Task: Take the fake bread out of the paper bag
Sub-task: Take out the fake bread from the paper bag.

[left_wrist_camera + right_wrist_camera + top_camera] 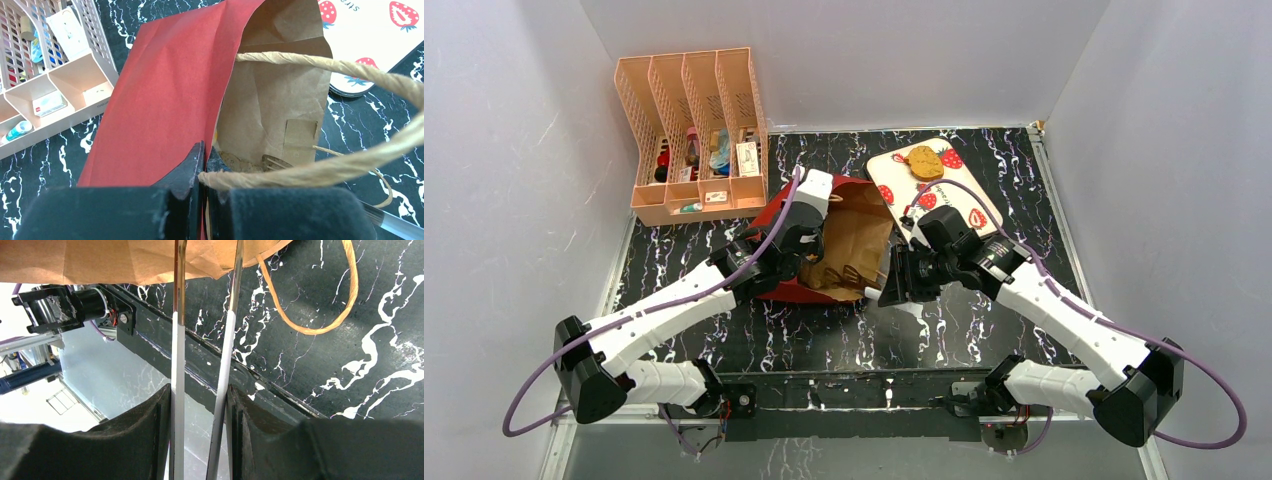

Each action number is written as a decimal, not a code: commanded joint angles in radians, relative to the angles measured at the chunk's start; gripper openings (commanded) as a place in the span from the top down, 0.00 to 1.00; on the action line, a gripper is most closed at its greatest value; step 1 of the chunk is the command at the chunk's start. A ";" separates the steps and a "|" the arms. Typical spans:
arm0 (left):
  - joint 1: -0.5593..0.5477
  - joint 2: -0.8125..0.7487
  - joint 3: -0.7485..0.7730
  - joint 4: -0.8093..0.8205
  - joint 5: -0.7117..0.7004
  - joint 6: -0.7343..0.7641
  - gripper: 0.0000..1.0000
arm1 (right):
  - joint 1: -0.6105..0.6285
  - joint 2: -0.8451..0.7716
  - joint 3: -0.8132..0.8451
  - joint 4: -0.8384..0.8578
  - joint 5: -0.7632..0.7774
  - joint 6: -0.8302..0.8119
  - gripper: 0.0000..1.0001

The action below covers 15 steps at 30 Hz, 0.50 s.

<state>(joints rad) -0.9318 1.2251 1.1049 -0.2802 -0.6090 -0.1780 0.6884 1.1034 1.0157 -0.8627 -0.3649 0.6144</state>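
**Operator:** Jaws status?

**Technician:** Left jaws: closed, pinching the red wall of the paper bag (165, 100) at its rim, with a cord handle (320, 62) running out beside them. Right jaws: clamped on a pair of tongs (227, 340). The tong tips are past the bag's brown lip, inside the bag.

**Operator:** Where is the fake bread?

**Technician:** Ahead of both jaws, inside the bag. A speckled tan piece (235, 160) low in the mouth is probably bread. The tongs point into the mouth, so the right arm is placed for the reach. One piece (924, 162) lies outside on the strawberry tray (902, 178), well beyond the right jaws. The bag's depth is hidden.
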 commanded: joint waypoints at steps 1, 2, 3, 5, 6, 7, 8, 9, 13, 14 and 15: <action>-0.005 -0.035 0.016 -0.002 -0.002 0.002 1.00 | 0.004 0.005 0.025 0.054 0.004 -0.035 0.84; -0.005 -0.033 0.018 -0.001 0.000 0.003 1.00 | 0.004 0.010 0.031 0.047 0.008 -0.040 0.84; -0.004 -0.030 0.015 0.001 0.001 0.002 1.00 | 0.004 0.014 0.036 0.040 0.011 -0.047 0.84; -0.005 -0.027 0.009 0.002 0.009 -0.003 1.00 | 0.005 0.016 0.036 0.037 0.012 -0.051 0.85; -0.005 -0.027 0.007 -0.001 0.011 -0.009 1.00 | 0.005 0.015 0.033 0.039 0.010 -0.050 0.85; -0.007 -0.028 0.001 -0.002 0.011 -0.013 1.00 | 0.005 0.014 0.034 0.040 0.009 -0.049 0.85; -0.007 -0.030 -0.005 -0.003 0.011 -0.015 1.00 | 0.005 0.011 0.039 0.040 0.010 -0.047 0.85; -0.006 -0.034 -0.010 -0.003 0.008 -0.017 1.00 | 0.005 0.010 0.045 0.042 0.012 -0.047 0.85; -0.007 -0.045 -0.016 -0.010 0.003 -0.021 1.00 | 0.005 0.011 0.071 0.025 0.024 -0.048 0.85; -0.006 -0.047 -0.016 -0.014 0.002 -0.022 1.00 | 0.005 0.009 0.071 0.024 0.027 -0.048 0.85; -0.007 -0.047 -0.015 -0.020 0.000 -0.022 1.00 | 0.005 0.008 0.069 0.024 0.029 -0.050 0.85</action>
<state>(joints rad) -0.9329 1.2232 1.0897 -0.2893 -0.5957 -0.1875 0.6884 1.1233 1.0264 -0.8669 -0.3519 0.5808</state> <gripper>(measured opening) 0.015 0.366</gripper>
